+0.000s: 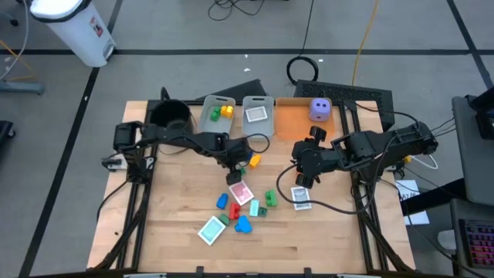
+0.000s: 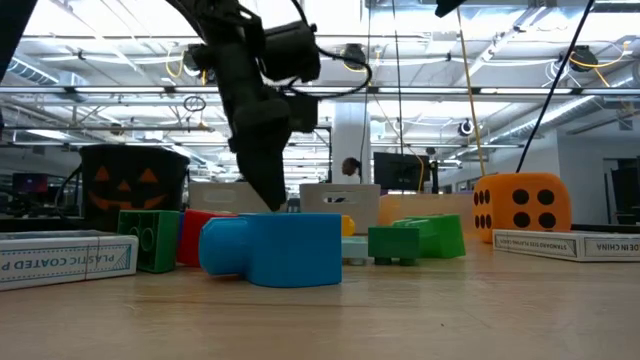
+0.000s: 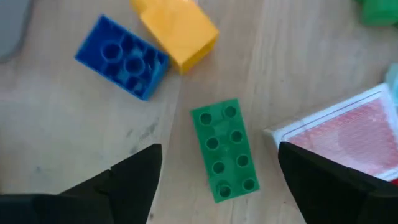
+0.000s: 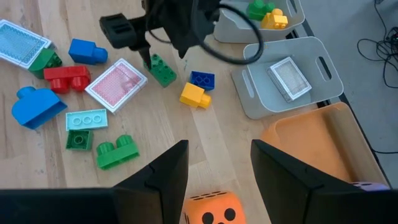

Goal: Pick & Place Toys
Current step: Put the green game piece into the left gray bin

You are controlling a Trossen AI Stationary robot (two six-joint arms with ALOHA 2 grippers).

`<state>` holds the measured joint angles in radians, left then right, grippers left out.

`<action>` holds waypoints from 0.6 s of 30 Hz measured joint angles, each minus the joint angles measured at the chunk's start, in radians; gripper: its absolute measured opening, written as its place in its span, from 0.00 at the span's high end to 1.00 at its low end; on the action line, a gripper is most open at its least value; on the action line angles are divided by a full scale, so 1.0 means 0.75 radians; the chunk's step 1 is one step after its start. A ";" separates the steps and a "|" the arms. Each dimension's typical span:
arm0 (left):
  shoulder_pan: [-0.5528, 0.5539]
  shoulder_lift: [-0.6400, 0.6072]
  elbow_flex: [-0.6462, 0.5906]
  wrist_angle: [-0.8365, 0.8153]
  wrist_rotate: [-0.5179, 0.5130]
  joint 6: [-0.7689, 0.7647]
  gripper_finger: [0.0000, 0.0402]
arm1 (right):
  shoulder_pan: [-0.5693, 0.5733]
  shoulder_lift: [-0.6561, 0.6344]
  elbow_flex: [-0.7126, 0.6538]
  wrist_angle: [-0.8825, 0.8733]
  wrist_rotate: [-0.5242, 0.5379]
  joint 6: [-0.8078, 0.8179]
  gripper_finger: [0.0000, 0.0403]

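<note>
Nearest the front edge of the table a blue-backed card lies flat. Just right of it is a large blue block. A little farther in sits a loose cluster: a small blue block, a red block, a pale teal block and a pair of green blocks. A red-backed card lies among them. To the right, apart from the cluster, another card lies on the wood.

The right gripper hangs above that spot with its jaws apart and nothing between them. The orange die rests on the table below it, right of the blocks.

Left of centre, the left gripper is low over the table. Its jaws are spread wide to either side of a long green block, and neither finger touches it. This block lies flat, studs up, just beyond the red-backed card. Just beyond it are a yellow block and a dark blue block, side by side.

Along the far edge, from left to right, stand a round black pot, a clear bin holding a green and a yellow block, a second clear bin holding a card, and a flat orange tray. The purple die sits on the tray's far right corner.
</note>
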<state>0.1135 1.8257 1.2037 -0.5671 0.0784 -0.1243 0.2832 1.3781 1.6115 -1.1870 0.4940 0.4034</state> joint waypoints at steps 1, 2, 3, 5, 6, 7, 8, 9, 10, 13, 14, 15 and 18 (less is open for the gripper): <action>0.000 0.013 0.000 -0.001 0.001 -0.006 0.17 | 0.000 0.000 0.000 0.000 0.000 0.000 0.59; 0.000 0.025 0.000 -0.007 0.001 -0.010 0.17 | 0.000 0.000 0.000 0.001 0.000 0.000 0.59; 0.000 0.038 0.000 -0.010 0.001 -0.011 0.17 | 0.000 0.000 0.000 0.000 0.000 0.000 0.59; -0.001 0.059 -0.001 -0.014 0.001 -0.012 0.17 | 0.000 0.000 0.000 0.000 0.000 0.000 0.59; -0.001 0.068 -0.001 -0.014 0.001 -0.014 0.17 | 0.000 0.000 0.000 0.000 0.000 0.000 0.59; -0.001 0.074 -0.001 -0.014 0.001 -0.018 0.16 | 0.000 0.000 0.000 0.000 0.000 0.000 0.59; -0.001 0.081 -0.001 -0.013 0.001 -0.018 0.16 | 0.000 0.000 0.000 0.000 0.000 0.000 0.59; -0.001 0.087 -0.001 -0.013 0.001 -0.017 0.16 | 0.000 0.000 0.000 0.000 0.000 0.000 0.59; -0.001 0.090 -0.001 -0.014 0.000 -0.017 0.16 | 0.000 0.000 0.000 0.000 0.000 0.000 0.59; -0.001 0.094 -0.001 -0.015 -0.001 -0.012 0.16 | 0.000 0.000 0.000 0.000 0.000 0.000 0.59; -0.001 0.096 -0.001 -0.012 -0.001 -0.008 0.16 | 0.000 0.000 0.000 0.000 0.000 0.000 0.59; -0.001 0.098 -0.001 -0.014 -0.001 -0.007 0.16 | 0.000 0.000 0.000 0.000 0.000 0.000 0.59; -0.005 0.113 -0.001 -0.023 -0.026 -0.011 0.16 | 0.000 0.000 0.000 0.000 0.000 0.000 0.59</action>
<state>0.1095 1.9105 1.2034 -0.5845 0.0586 -0.1323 0.2832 1.3781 1.6115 -1.1873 0.4938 0.4034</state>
